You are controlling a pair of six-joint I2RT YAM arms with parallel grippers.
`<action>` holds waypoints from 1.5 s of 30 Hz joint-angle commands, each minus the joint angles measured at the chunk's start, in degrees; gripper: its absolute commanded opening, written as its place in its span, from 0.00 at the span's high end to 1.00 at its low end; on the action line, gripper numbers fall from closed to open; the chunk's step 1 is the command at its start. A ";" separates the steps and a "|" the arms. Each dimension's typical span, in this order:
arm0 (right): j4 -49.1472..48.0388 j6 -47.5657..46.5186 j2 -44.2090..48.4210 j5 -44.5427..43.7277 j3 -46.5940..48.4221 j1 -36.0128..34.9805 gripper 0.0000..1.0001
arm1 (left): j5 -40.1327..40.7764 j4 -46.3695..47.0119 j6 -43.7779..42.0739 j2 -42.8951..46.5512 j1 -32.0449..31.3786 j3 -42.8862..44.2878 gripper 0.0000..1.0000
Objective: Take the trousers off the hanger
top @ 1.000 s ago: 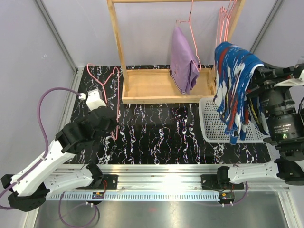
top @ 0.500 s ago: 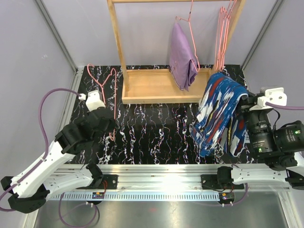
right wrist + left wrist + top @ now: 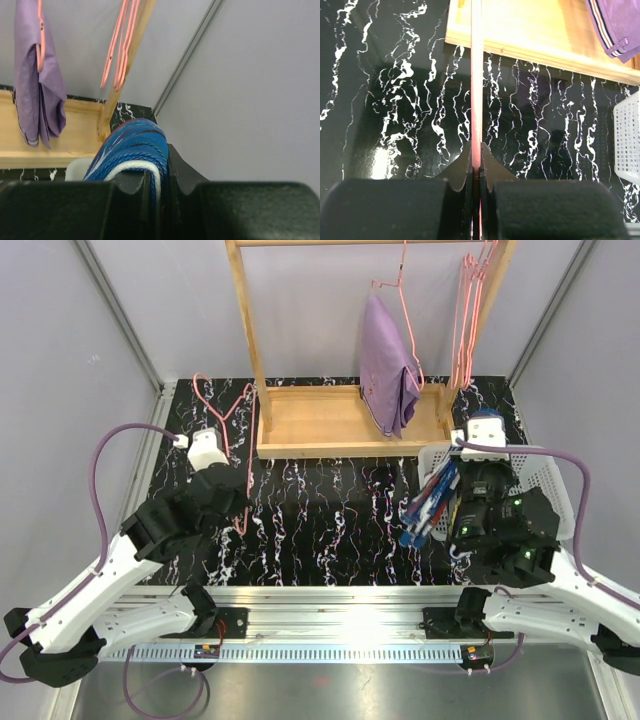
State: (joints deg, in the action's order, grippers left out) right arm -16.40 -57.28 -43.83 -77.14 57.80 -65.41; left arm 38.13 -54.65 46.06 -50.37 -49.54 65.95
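The dark blue trousers (image 3: 428, 507) with white and red streaks hang bunched from my right gripper (image 3: 452, 490), over the left edge of the white basket (image 3: 545, 472). In the right wrist view the gripper (image 3: 161, 176) is shut on the blue cloth (image 3: 134, 146), which bulges above the jaws. The lilac trousers (image 3: 387, 370) hang on a pink hanger on the wooden rack (image 3: 247, 340). My left gripper (image 3: 238, 504) is shut on a bare pink hanger (image 3: 249, 455) over the black marbled table. In the left wrist view its wire (image 3: 476, 75) runs straight out of the pinched jaws (image 3: 476, 167).
Several empty pink hangers (image 3: 466, 320) hang at the rack's right end. The rack's wooden base (image 3: 330, 420) lies behind the table's middle. Grey walls close in both sides. The right arm covers much of the basket.
My right arm swung down and to the left with the blue trousers, from over the basket to its left edge; the cloth is now bunched low. The left gripper held the hanger in the same place.
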 commanded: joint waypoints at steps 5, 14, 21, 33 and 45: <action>-0.84 9.01 6.13 11.05 3.19 4.06 1.00 | -1.83 4.73 -1.68 0.10 0.23 -0.04 1.00; 7.23 17.95 -2.05 15.16 3.53 17.90 1.00 | -5.17 6.84 -1.68 0.36 0.23 -1.00 1.00; 13.94 30.72 -1.69 27.64 3.99 31.55 1.00 | -6.49 8.25 -2.56 0.36 0.23 -1.35 1.00; 5.26 44.78 0.76 46.45 -7.08 45.36 1.00 | -8.77 10.53 -4.84 0.01 0.23 -3.11 1.00; -0.55 55.77 2.62 60.87 -13.77 57.92 1.00 | -11.06 11.94 -6.51 -1.57 0.23 -3.38 1.00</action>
State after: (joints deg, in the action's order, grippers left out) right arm -4.16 -7.53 -43.00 -22.68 43.05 -10.46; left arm 28.42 -46.48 40.99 -51.62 -49.50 62.22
